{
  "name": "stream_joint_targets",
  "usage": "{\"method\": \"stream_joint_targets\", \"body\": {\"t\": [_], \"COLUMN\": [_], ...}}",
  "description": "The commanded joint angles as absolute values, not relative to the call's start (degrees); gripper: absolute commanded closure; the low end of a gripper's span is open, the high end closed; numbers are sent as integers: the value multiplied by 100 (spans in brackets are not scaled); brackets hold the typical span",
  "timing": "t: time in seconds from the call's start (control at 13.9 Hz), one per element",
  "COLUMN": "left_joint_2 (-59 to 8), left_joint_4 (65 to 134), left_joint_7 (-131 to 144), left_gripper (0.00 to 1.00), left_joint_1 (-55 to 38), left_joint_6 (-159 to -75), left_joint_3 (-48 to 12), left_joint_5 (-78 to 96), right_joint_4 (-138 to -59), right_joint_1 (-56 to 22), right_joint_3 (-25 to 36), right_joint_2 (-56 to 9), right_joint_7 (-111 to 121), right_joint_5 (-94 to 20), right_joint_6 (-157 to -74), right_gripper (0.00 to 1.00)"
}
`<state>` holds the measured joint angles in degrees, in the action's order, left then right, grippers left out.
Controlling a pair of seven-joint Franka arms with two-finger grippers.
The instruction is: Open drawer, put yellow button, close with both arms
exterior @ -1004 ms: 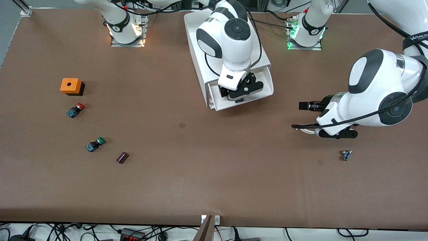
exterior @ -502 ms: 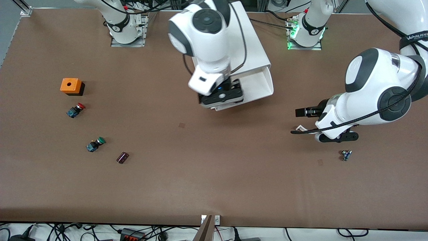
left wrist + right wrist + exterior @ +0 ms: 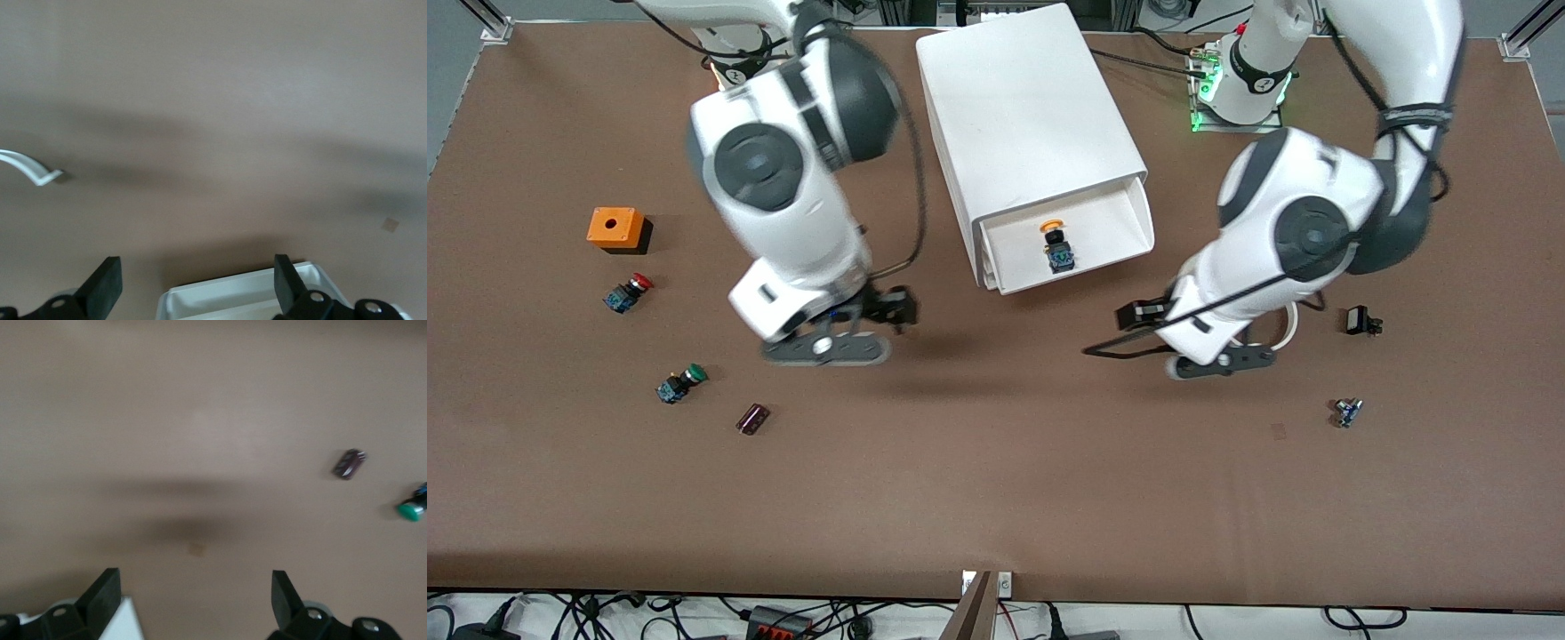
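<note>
1. The yellow button (image 3: 1056, 243) is now lying in the open top drawer (image 3: 1112, 233) at the cabinet's six o'clock; a second ago the right pincer (image 3: 869, 322) was reaching in there.
2. Both pincers are hanging spread and empty: the right over bare surface (image 3: 996, 462) at the drawer's eight o'clock, the left pincer (image 3: 1167, 322) at its four o'clock.
3. Judging by this, only closing is remaining.
4. The lower drawers are staying hidden.

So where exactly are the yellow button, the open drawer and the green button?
yellow button (image 3: 1054, 225): front view, on its yellow cap.
drawer (image 3: 1116, 222): front view, on its bare white floor.
green button (image 3: 696, 373): front view, on its green cap.
</note>
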<state>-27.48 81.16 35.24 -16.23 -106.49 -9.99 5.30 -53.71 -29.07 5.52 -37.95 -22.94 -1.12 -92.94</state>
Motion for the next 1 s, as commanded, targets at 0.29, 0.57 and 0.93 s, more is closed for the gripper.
{"method": "stream_joint_targets", "body": {"t": [0.29, 0.57, 0.93], "left_joint_2": [-2672, -2628, -2233], "left_joint_4": [8841, 9061, 9606], "left_joint_7": [4525, 4720, 4737], "left_gripper": [0, 0, 0], "left_joint_1": [-2187, -2364, -2417], "left_joint_6": [-10977, -11153, -11118], "left_joint_3": [-1037, -1037, -1265], "left_joint_5": [167, 158, 176], "right_joint_4": [-5467, -5537, -5537], "right_joint_1": [-1978, -1847, -1504], "right_joint_3": [457, 457, 466], "right_joint_2": [-3639, -3612, -3481], "right_joint_7": [-1802, -1479, -1240], "right_joint_5": [-132, -167, -150], "right_joint_6": [-8703, -8210, -8191], "right_gripper": [0, 0, 0]}}
